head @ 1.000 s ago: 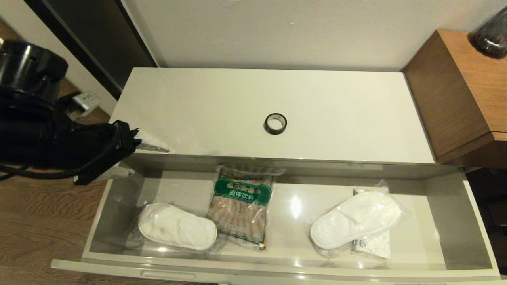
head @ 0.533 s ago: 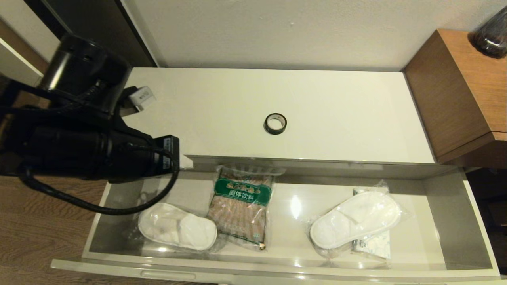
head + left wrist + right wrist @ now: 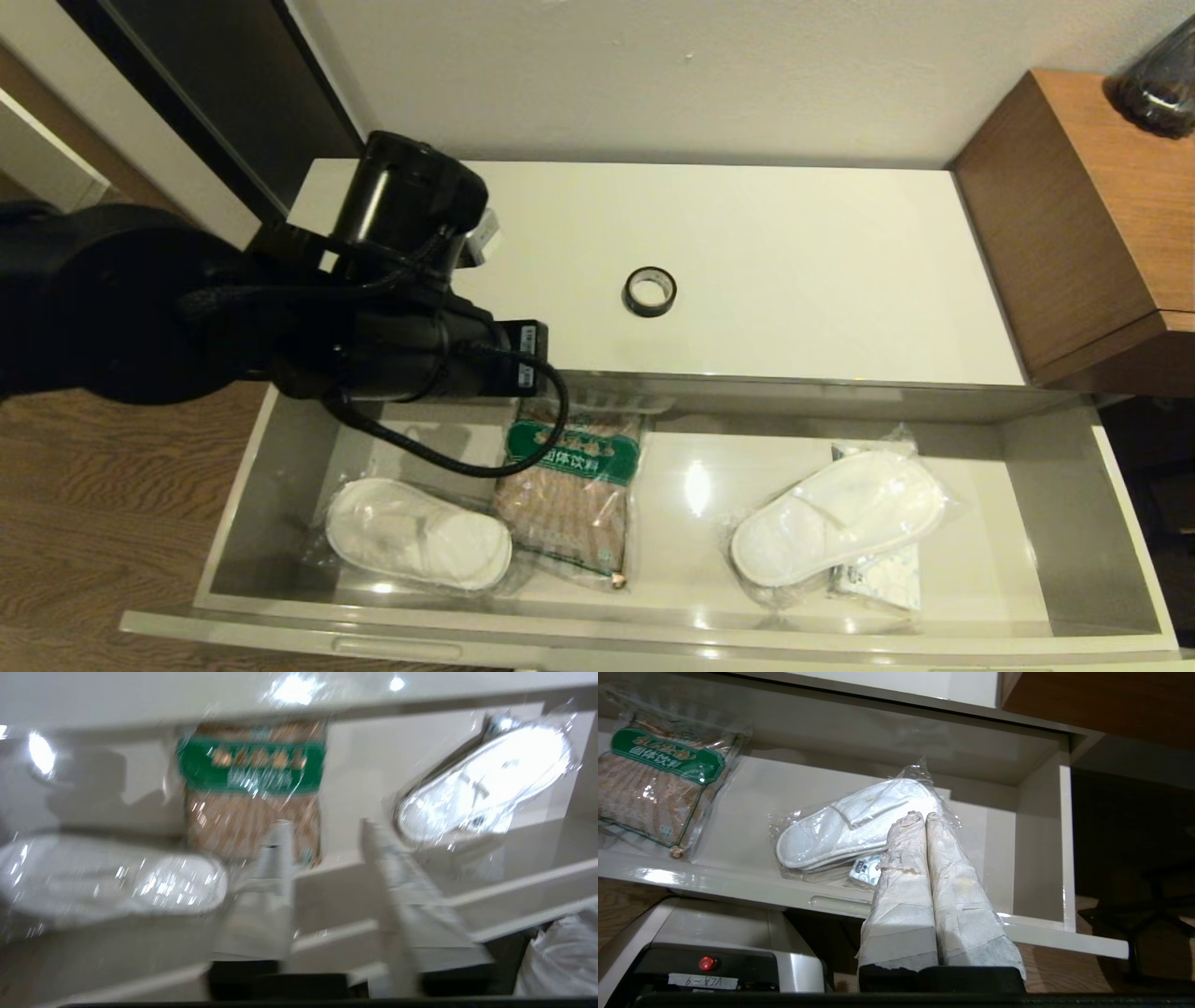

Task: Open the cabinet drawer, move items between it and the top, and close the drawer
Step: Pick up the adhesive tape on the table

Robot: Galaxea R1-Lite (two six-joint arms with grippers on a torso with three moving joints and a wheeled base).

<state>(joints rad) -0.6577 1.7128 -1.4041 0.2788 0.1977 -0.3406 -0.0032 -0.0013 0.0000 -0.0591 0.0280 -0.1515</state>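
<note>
The drawer point(image 3: 653, 635) stands pulled open below the glossy cream top point(image 3: 794, 243). A black tape roll point(image 3: 649, 291) lies on the top. Inside the drawer are a bagged slipper pair point(image 3: 417, 534) at the left and another point(image 3: 837, 518) at the right, resting on the flat white packet point(image 3: 882, 579). My left arm reaches over the top's left front edge. Its gripper point(image 3: 323, 823) is open and empty, above the drawer between the brown bag point(image 3: 252, 788) and the right slippers point(image 3: 486, 784). My right gripper point(image 3: 920, 814) is shut, low in front of the drawer's right part.
The brown bag with a green label point(image 3: 571, 485) lies in the drawer's middle-left. A brown wooden unit point(image 3: 1074, 215) with a dark jar point(image 3: 1162, 84) stands to the right. The wall runs behind the cabinet. My base point(image 3: 714, 942) sits below the drawer front.
My left arm has swung from beside the cabinet's left end rightwards, over the top's left corner, to above the drawer near the brown bag. The items have not moved.
</note>
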